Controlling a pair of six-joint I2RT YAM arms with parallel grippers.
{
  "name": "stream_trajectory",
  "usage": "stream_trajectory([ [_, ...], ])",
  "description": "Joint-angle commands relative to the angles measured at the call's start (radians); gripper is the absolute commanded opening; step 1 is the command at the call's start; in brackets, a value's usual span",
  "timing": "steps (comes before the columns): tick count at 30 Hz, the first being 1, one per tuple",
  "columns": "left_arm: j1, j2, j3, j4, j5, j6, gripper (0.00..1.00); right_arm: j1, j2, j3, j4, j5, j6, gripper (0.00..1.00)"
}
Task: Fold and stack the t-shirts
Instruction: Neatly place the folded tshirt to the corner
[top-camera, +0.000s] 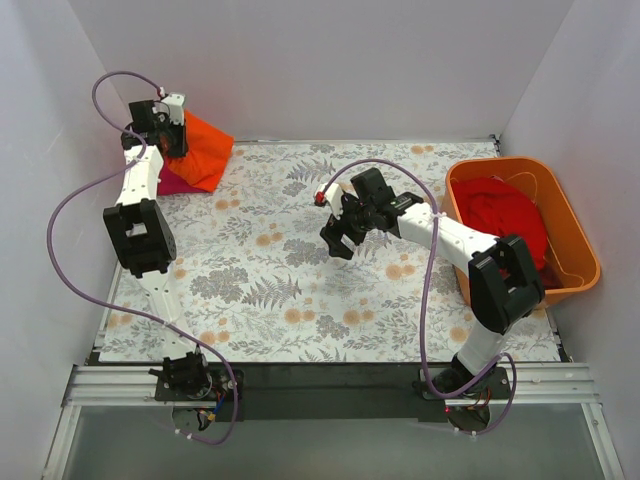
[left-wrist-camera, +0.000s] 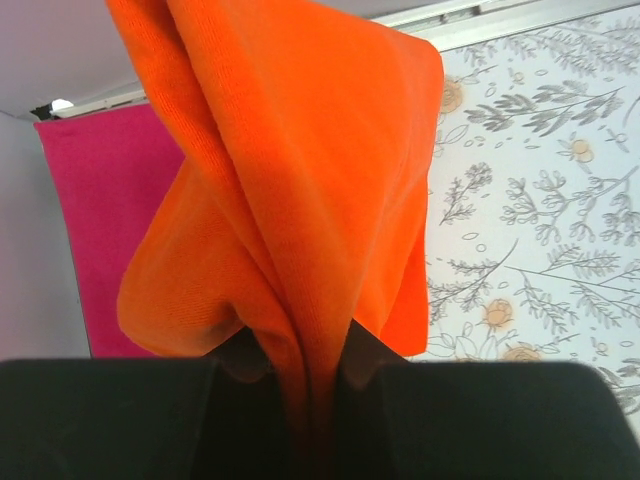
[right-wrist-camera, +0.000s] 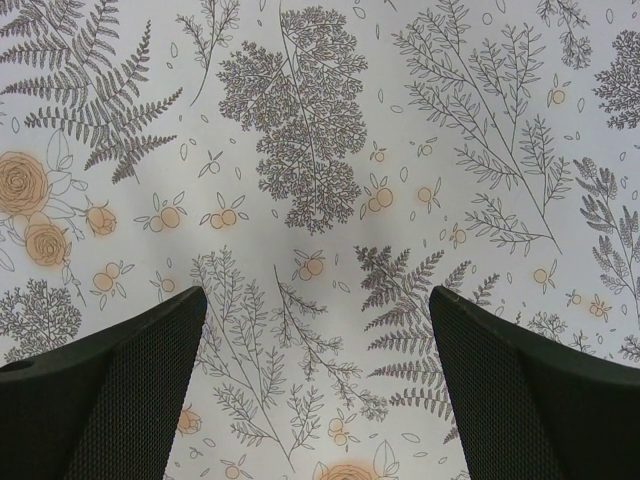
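Note:
My left gripper (top-camera: 172, 128) is at the far left corner, shut on the bright orange t-shirt (top-camera: 203, 150), which hangs bunched from it; the left wrist view shows the orange cloth (left-wrist-camera: 290, 180) pinched between the jaws. The magenta-pink t-shirt (top-camera: 175, 183) lies flat under it and shows in the left wrist view (left-wrist-camera: 110, 220). The deeper red t-shirt (top-camera: 505, 215) lies crumpled in the orange plastic tub (top-camera: 580, 235) at the right. My right gripper (top-camera: 338, 238) is open and empty above the middle of the table; its fingers (right-wrist-camera: 110, 380) frame bare cloth.
The table wears a floral patterned cloth (top-camera: 300, 270). White walls close in the back and both sides. A purple cable (top-camera: 70, 210) loops beside the left arm, another (top-camera: 428, 290) along the right arm.

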Motion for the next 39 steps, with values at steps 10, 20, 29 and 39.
stream_trajectory([
  [10, 0.043, 0.039, 0.053, 0.064, -0.058, 0.038, 0.00, 0.002, 0.046, 0.083, -0.032, 0.006, -0.002, 0.98],
  [20, 0.057, 0.076, 0.053, 0.107, -0.114, 0.052, 0.00, 0.003, 0.092, 0.135, -0.051, 0.006, -0.005, 0.98],
  [29, 0.066, 0.097, 0.047, 0.141, -0.157, 0.072, 0.00, 0.003, 0.130, 0.176, -0.069, 0.000, -0.006, 0.98],
  [39, 0.080, 0.126, 0.050, 0.174, -0.285, 0.064, 0.35, 0.003, 0.140, 0.193, -0.083, 0.004, -0.017, 0.98],
])
